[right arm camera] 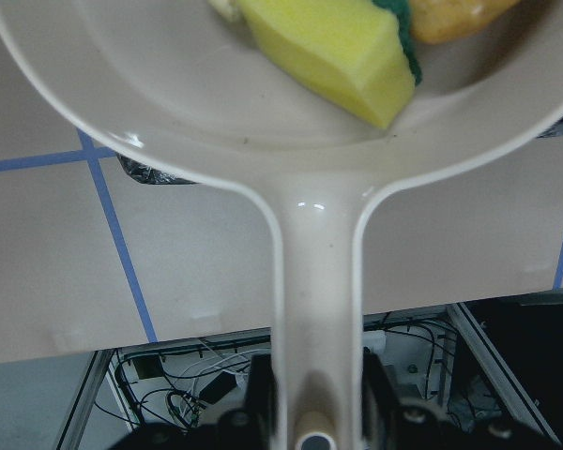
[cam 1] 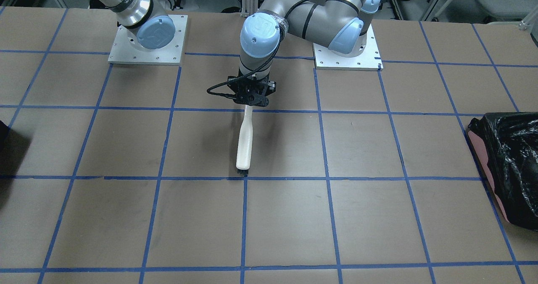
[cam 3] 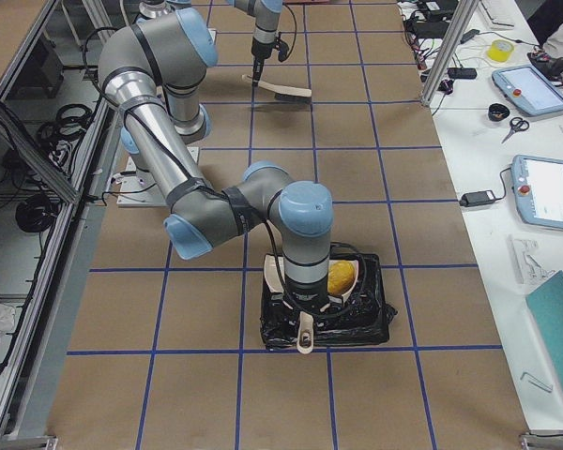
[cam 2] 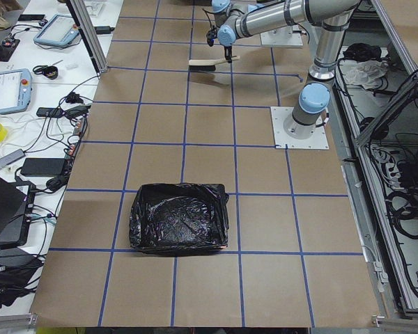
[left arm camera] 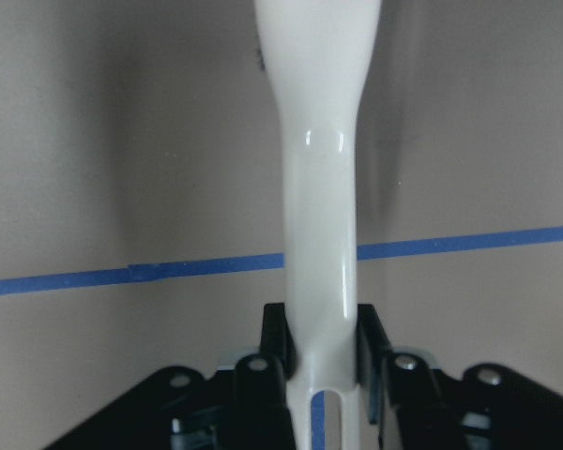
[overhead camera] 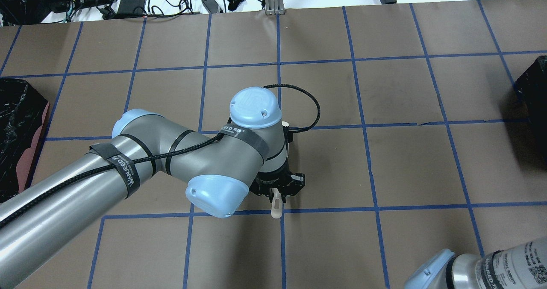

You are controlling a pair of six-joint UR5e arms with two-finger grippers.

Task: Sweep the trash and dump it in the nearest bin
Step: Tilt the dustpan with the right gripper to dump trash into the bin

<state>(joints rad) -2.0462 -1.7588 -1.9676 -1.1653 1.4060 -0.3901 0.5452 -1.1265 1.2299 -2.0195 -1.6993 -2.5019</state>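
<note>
Cream plastic dustpan (right arm camera: pixel 263 141) fills my right wrist view, its handle clamped between the fingers of the right gripper (right arm camera: pixel 316 394). The trash (right arm camera: pixel 333 47), a yellow sponge piece with green backing beside a glossy amber lump (right arm camera: pixel 450 19), lies in the pan, which the right side camera shows held over the black bin (cam 3: pixel 368 323) near the table's end. Mid-table, well apart from that bin, the left gripper (left arm camera: pixel 319 342) is closed on the handle of a white hand brush (cam 1: pixel 245 143), bristle end by a blue tape line on the brown gridded table (cam 1: pixel 378 149); contact I can't confirm.
</note>
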